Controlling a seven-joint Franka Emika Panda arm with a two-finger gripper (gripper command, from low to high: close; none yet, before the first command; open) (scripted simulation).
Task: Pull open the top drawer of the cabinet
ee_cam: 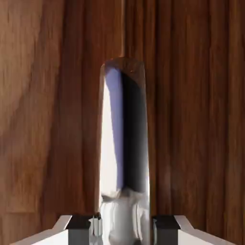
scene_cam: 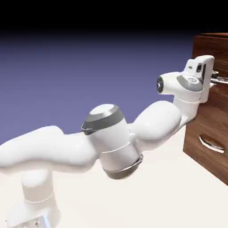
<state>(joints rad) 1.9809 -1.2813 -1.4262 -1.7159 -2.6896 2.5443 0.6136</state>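
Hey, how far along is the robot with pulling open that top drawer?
Done: the arm has reached the cabinet, and the gripper is shut on the top drawer's handle, which the hand view shows between the fingertips. In hand: the grip on that handle. Left: the pull itself; the top drawer front shows no clear sign of having slid out.

The worktop (scene_cam: 151,196) is a plain, pale cream surface — it fills the lower part of the exterior view. On it stands the cabinet (scene_cam: 213,147), dark brown wood grain, at the right edge of that view, its base meeting the surface along a slanting line. The arm's white base (scene_cam: 38,205) stands at the lower left — well apart from the cabinet.
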